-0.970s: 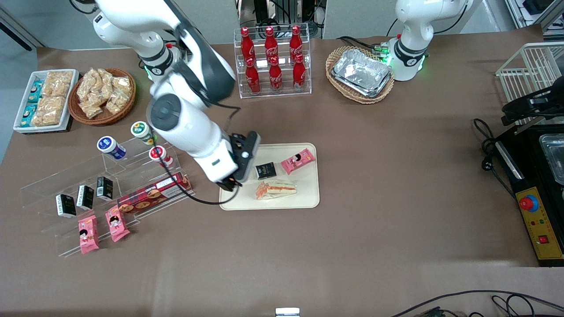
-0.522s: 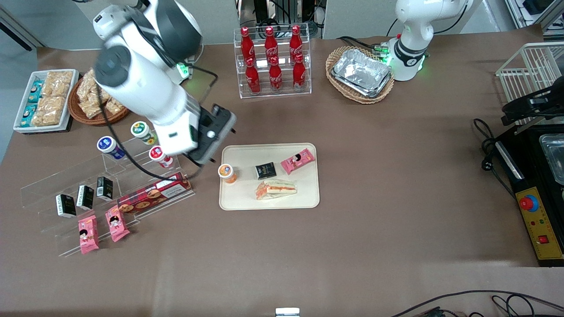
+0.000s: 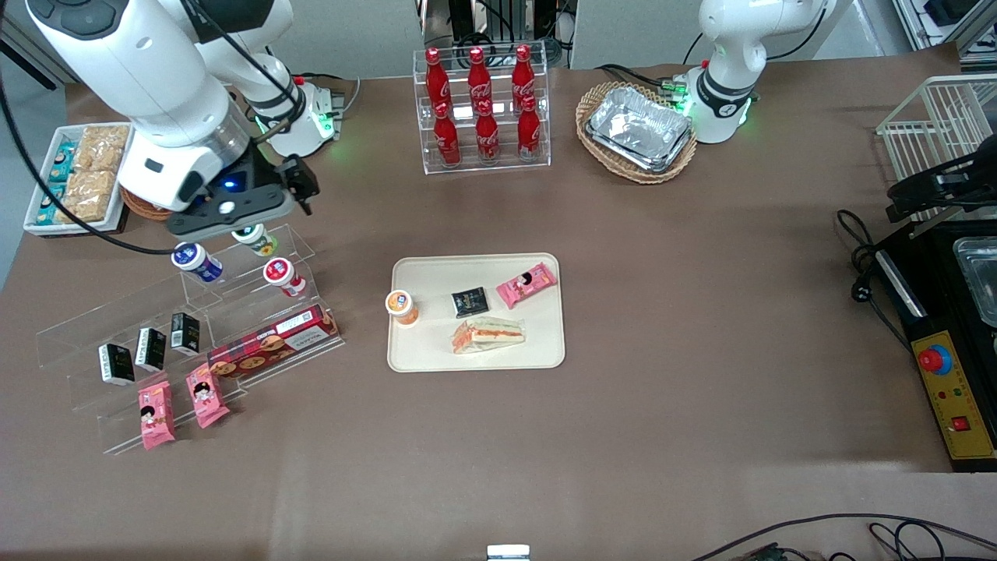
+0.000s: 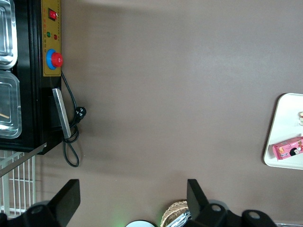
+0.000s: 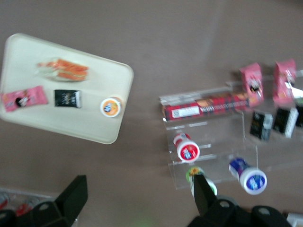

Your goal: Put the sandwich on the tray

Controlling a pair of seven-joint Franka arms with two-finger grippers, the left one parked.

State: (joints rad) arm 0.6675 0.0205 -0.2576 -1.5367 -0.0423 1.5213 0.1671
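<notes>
The sandwich [image 3: 488,336], a clear-wrapped wedge with an orange-red filling stripe, lies flat on the cream tray [image 3: 537,352], on the part of it nearest the front camera. In the right wrist view the sandwich [image 5: 63,70] rests on the same tray [image 5: 28,49]. My right gripper [image 3: 257,199] hangs high above the top step of the clear acrylic shelf, well away from the tray toward the working arm's end. It is open [image 5: 139,179] with nothing between its fingers.
Also on the tray are an orange-lidded cup [image 3: 401,305], a black packet [image 3: 470,301] and a pink snack packet [image 3: 526,284]. The acrylic shelf [image 3: 195,312] holds cups, cartons, a biscuit box and pink packets. Cola bottles [image 3: 481,105] and a basket of foil trays [image 3: 637,131] stand farther back.
My right arm has lifted off the tray and swung toward the working arm's end, uncovering the orange-lidded cup standing on the tray. The sandwich has not moved.
</notes>
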